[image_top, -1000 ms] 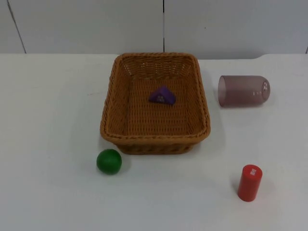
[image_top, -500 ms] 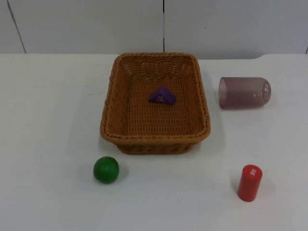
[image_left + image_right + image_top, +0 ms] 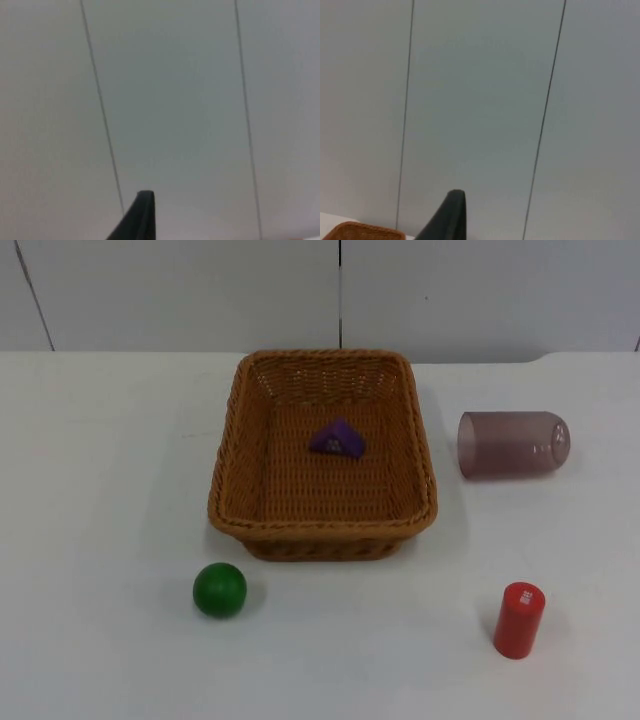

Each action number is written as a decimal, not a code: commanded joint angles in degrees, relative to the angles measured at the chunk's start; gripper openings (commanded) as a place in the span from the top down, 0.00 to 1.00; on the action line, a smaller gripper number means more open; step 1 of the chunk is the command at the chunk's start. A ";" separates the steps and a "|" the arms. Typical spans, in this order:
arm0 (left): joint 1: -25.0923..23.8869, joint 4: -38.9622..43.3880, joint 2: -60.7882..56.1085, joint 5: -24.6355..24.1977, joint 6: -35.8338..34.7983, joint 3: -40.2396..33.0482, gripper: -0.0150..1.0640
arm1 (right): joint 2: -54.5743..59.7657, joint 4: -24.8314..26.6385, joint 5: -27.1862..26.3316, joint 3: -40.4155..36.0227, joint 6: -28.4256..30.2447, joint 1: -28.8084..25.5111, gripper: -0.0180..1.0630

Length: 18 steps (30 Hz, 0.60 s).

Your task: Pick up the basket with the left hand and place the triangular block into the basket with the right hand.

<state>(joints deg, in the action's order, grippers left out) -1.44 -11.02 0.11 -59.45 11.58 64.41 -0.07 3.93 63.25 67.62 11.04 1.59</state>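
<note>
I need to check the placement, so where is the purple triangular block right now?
In the top view the purple triangular block lies inside the wicker basket, on its floor near the middle, toward the far wall.

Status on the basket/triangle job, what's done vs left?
Looks done: the purple triangular block lies inside the basket, which stands on the table. In hand: nothing; both wrist views face the grey partition wall, a black fingertip in each. Nothing appears left.

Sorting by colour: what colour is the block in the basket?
Purple; the block lies in the basket, best seen in the top view.
</note>
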 commanded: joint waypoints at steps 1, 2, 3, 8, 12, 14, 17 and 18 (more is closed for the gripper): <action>2.40 -1.03 -0.11 -0.45 -0.68 -0.25 0.01 | 0.07 2.04 0.50 -0.07 -0.27 -0.38 0.01; 2.40 -1.03 -0.11 -0.45 -0.68 -0.25 0.01 | 0.07 2.04 0.50 -0.07 -0.27 -0.38 0.01; 3.48 -0.14 -0.11 0.60 -1.34 -0.25 0.01 | 0.07 2.41 0.60 -0.07 -0.27 -0.38 0.01; 4.48 3.53 -0.11 0.31 -2.26 -0.25 0.01 | 0.07 2.66 1.53 -0.18 -1.01 -0.38 0.01; 2.66 4.92 -0.11 -0.10 -5.38 -2.36 0.01 | 0.07 2.66 1.55 -1.73 -1.13 -0.38 0.01; 1.19 5.81 -0.11 -0.10 -7.92 -5.37 0.01 | 0.07 2.36 1.43 -4.15 -1.13 -0.38 0.01; -0.69 6.75 -0.11 -0.21 -8.36 -11.36 0.01 | 0.07 1.02 1.32 -8.50 -1.28 -0.38 0.01; -0.69 6.75 -0.11 -0.21 -8.36 -11.36 0.01 | 0.07 1.02 1.32 -8.50 -1.28 -0.38 0.01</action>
<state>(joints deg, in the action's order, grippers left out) -1.63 -5.12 -0.02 -59.28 4.04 54.82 -0.07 5.47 64.27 59.92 9.97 1.59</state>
